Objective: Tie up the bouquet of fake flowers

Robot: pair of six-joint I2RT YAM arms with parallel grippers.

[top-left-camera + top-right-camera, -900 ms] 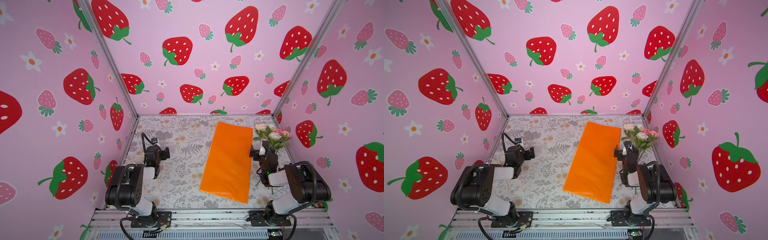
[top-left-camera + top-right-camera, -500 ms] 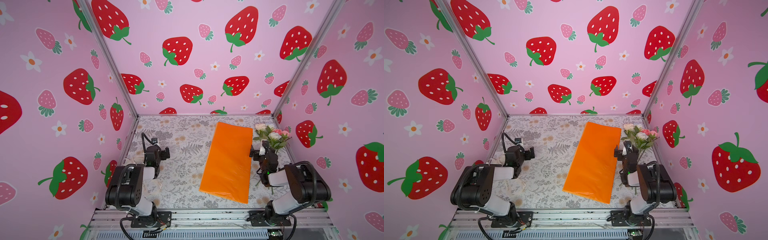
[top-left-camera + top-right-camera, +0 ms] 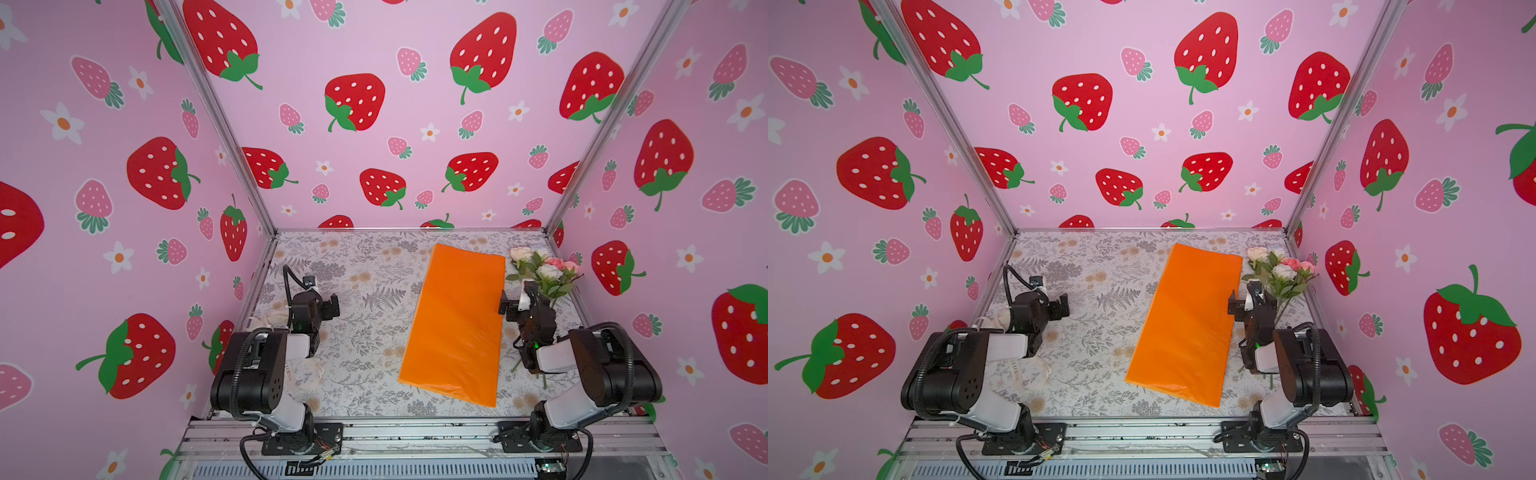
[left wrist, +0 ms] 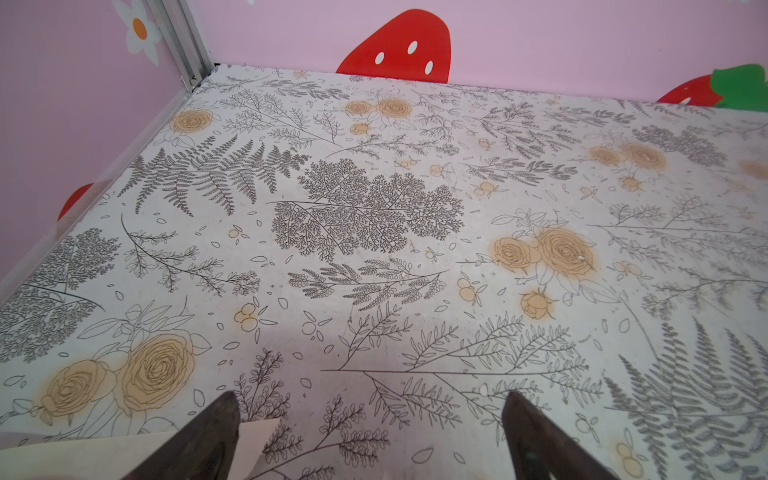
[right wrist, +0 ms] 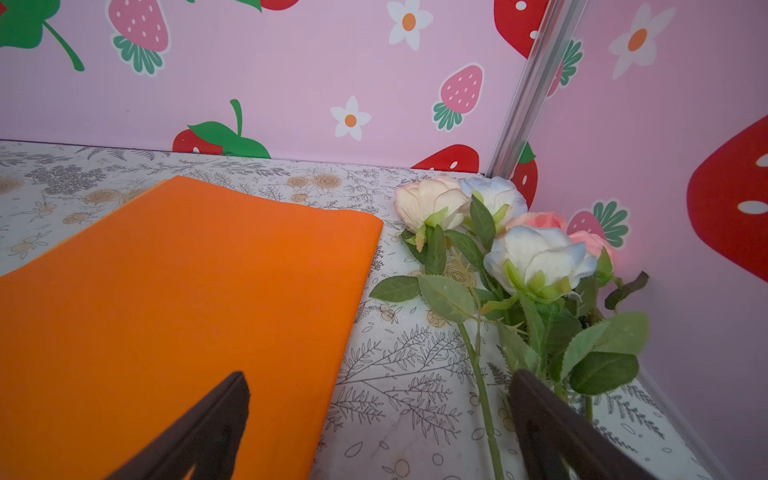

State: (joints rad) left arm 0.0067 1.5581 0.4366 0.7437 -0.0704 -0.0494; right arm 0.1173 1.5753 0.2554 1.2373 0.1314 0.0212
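My left fingers (image 4: pixel 208 440) are spread wide with nothing between them, over bare patterned table (image 4: pixel 374 249) at the left of both top views. A strip of cream ribbon (image 4: pixel 124 455) shows at the lower left of the left wrist view, beside one finger; I cannot tell whether they touch. My right fingers (image 5: pixel 216 424) are spread wide too and hold nothing. The orange wrapping paper (image 3: pixel 457 324) lies flat, right of centre in both top views. The fake flowers (image 3: pixel 544 272) lie just beside its right edge, blooms toward the far right corner, stems running back under my right arm (image 3: pixel 582 361). In the right wrist view one finger is over the paper, the other over the stems.
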